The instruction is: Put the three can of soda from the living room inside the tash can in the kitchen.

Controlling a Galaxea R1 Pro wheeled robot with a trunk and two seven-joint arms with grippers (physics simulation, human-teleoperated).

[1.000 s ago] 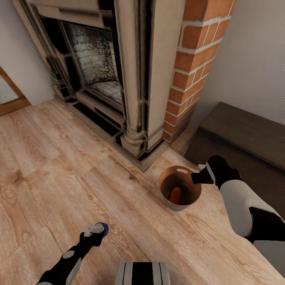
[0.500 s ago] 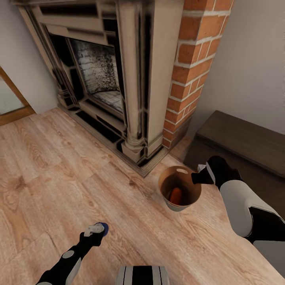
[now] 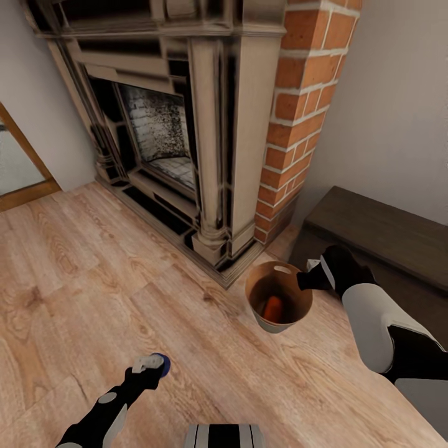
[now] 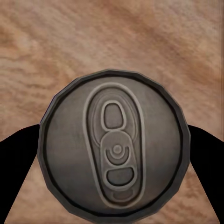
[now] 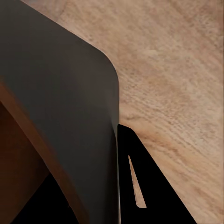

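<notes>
In the head view the robot faces a red-brick fireplace (image 3: 186, 137) with a pale carved surround, standing on a light wood floor (image 3: 74, 292); a dark low cabinet (image 3: 379, 230) sits against the wall to the right of the brick column, and a wood-framed glass door (image 3: 18, 168) shows at the left edge. The right gripper (image 3: 306, 281) holds a round trash can (image 3: 278, 305) by its rim, the can hanging just above the floor near the corner of the fireplace base, and an orange soda can (image 3: 272, 306) lies inside it on the bottom. The left gripper (image 3: 149, 364) is pinched on a dark blue soda can (image 3: 162, 365), held low over the floor, well apart from the trash can. A grey and black part of the robot's trunk (image 3: 224, 435) shows at the lower edge. In the left wrist view the silvery top of the blue soda can (image 4: 114, 149) with its pull tab faces the camera, the dark fingers (image 4: 16, 154) pressing on it from both sides, with wood floor (image 4: 112, 32) behind. In the right wrist view the dark outer wall of the trash can (image 5: 60, 107) and its brown inner side sit against a black finger (image 5: 140, 186), with the wall clamped between the jaws, over wood floor (image 5: 177, 70).
</notes>
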